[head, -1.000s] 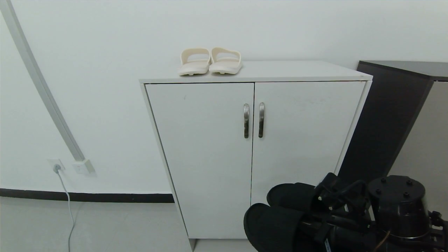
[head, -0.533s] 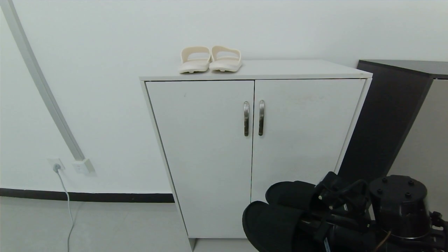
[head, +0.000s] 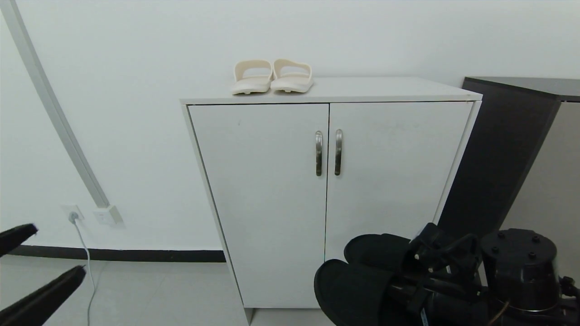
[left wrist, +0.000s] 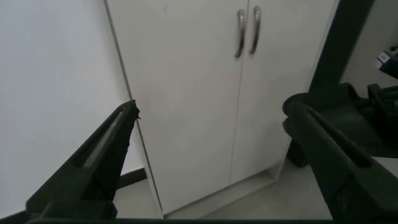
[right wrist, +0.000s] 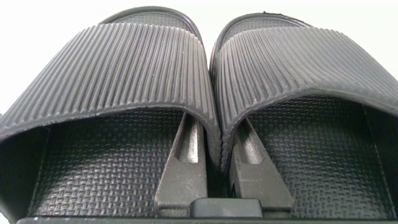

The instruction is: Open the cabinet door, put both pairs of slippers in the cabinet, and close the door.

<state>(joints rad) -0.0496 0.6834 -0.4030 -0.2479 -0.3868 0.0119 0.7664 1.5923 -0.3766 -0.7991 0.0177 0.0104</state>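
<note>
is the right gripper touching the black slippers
Touching. The right wrist view shows the right gripper with one finger inside each of the black slippers, pinching their adjoining walls.

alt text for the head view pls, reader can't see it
A white two-door cabinet stands shut against a white wall, a pair of beige slippers on its top. At lower right the right gripper holds a pair of black slippers; the open left gripper is at lower left.

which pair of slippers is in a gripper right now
The black pair: the right gripper is shut on its two inner edges, pressed together. The cream pair sits free on top of the cabinet.
</note>
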